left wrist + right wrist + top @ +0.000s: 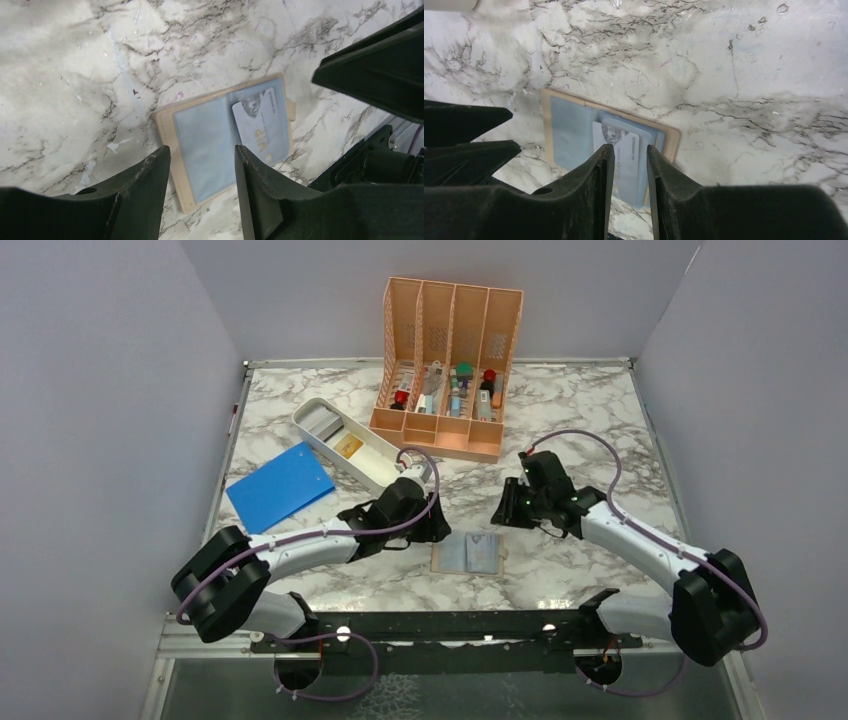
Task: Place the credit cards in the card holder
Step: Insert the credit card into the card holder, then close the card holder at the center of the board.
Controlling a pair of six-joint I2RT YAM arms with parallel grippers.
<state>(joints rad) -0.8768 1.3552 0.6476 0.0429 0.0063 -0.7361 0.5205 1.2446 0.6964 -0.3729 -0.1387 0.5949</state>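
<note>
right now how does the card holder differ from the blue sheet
The card holder is tan and small; the blue sheet is solid blue and clearly larger. The card holder lies open with a card in one sleeve; the blue sheet is bare and askew. Both lie flat on the table.

The top view is bright and even, and the light seems to come from above. The marble desk [580,430] looks sharp, and the arms [310,540] throw only soft, small shadows onto it. The grey walls [100,390] are a little dimmer. In the left wrist view the left hand [202,150] is so near that it looks dark and fuzzy. The card holder [210,140] has a milky shine (the print on the card [262,125] is hard to read). In the right wrist view the right hand [630,147] is dark too, and the desk looks washed out near the top.
</note>
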